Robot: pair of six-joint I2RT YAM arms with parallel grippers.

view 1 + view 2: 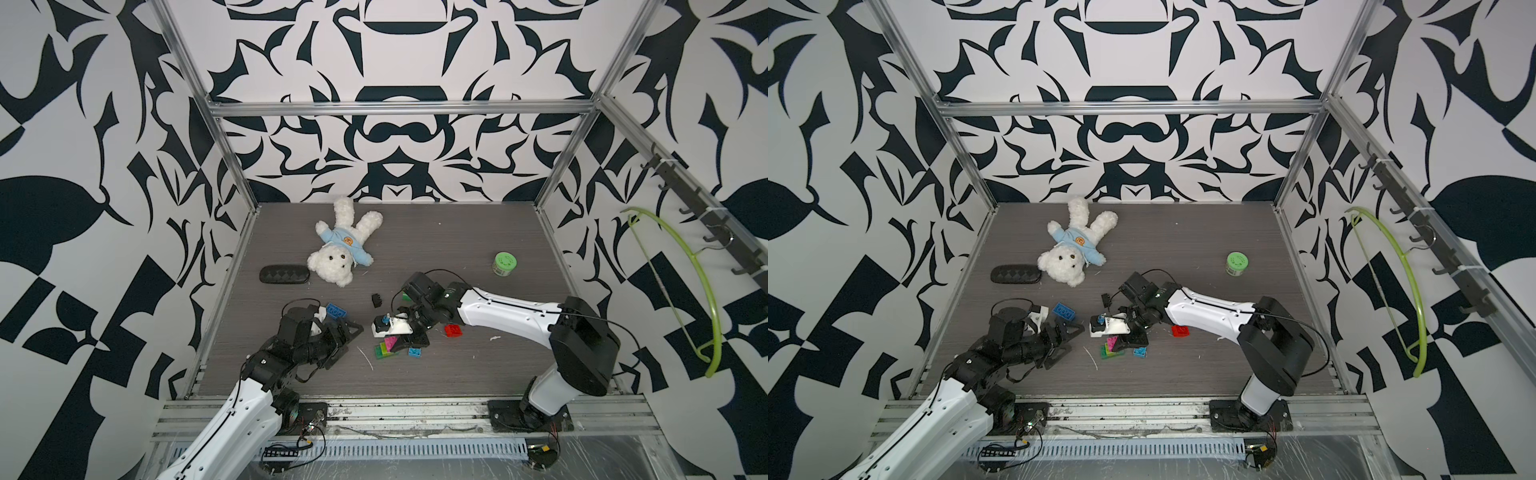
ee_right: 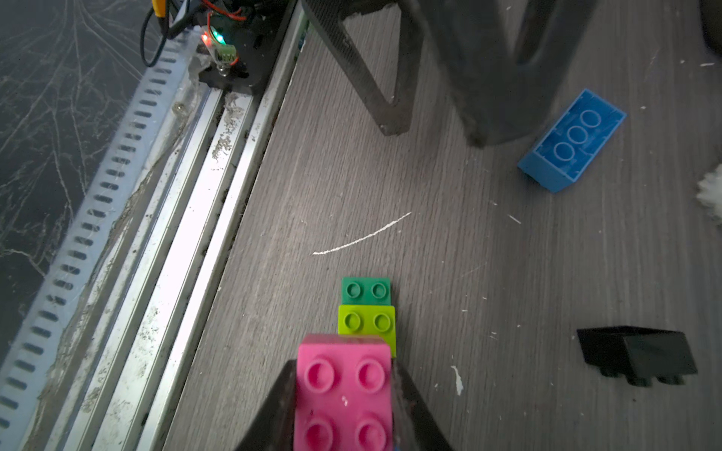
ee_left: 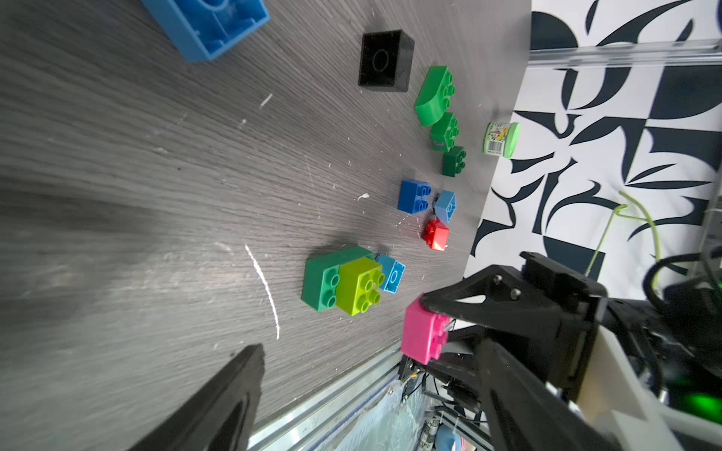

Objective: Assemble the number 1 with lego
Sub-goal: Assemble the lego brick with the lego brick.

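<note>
The lego, small chunky studded plastic bricks, lies mostly loose on the grey wood-grain table point(image 1: 457, 249). Only a start of the figure exists: a lime-green square brick point(image 2: 367, 322) pressed onto one end of a longer green brick point(image 2: 366, 291), studs up. Take that two-brick stack as the landmark. The right gripper point(image 2: 344, 367) is clamped on a pink square brick point(image 2: 344, 394), held raised just beside the stack at its lime end and not yet joined to it. The left gripper point(image 1: 345, 343) hangs near the stack on its other side, jaws apart and holding nothing. A small light-blue brick point(image 3: 392, 273) lies near the stack. Farther off lie a red brick point(image 3: 436, 234), a blue square brick point(image 3: 414, 195), three green bricks point(image 3: 433, 95), an overturned black brick point(image 2: 637, 355) and a long blue brick on its back point(image 2: 572, 142). I judge the task early: the pink brick has to be seated, then most of the column and any top stroke built.
</note>
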